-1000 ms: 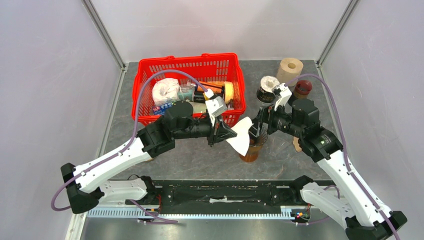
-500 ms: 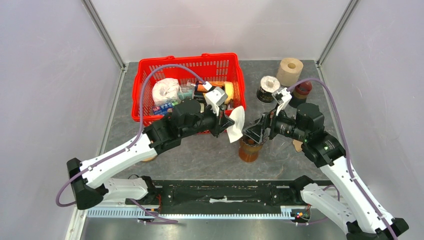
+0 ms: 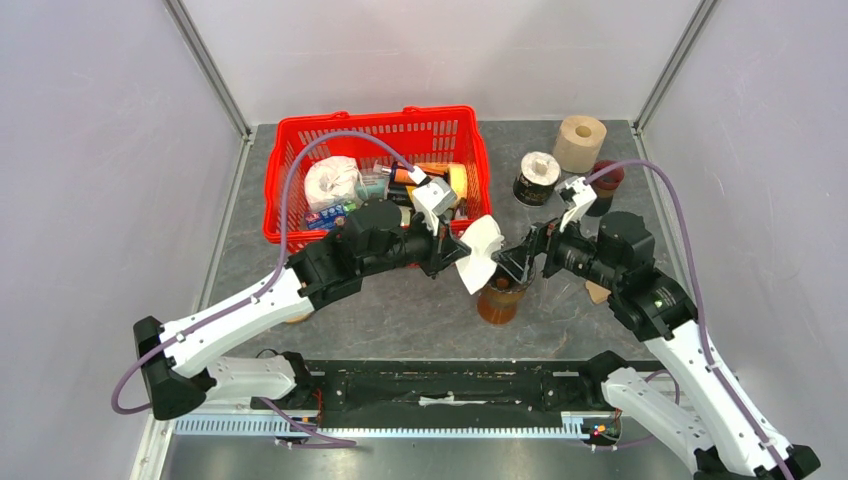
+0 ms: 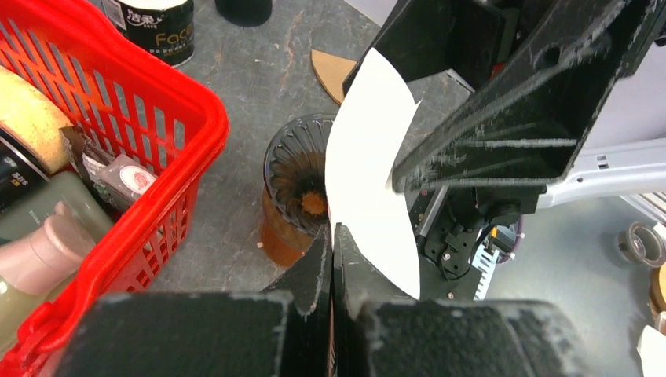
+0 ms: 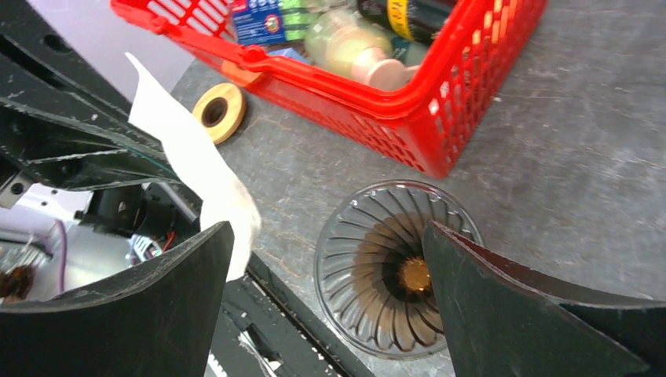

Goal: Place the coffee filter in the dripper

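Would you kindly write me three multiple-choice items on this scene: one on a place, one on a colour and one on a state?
1. Where is the white paper coffee filter relative to the amber ribbed glass dripper?
A) seated inside it
B) held in the air close by it
C) lying flat under it

2. What colour is the plastic lattice basket?
A) blue
B) red
C) green

3. How is the right pincer?
A) open
B) shut on the filter
C) shut on the dripper

Key:
1 B, the left pincer pinches it aloft and the dripper is empty.
2 B, its walls are red.
3 A, its jaws stand wide apart.
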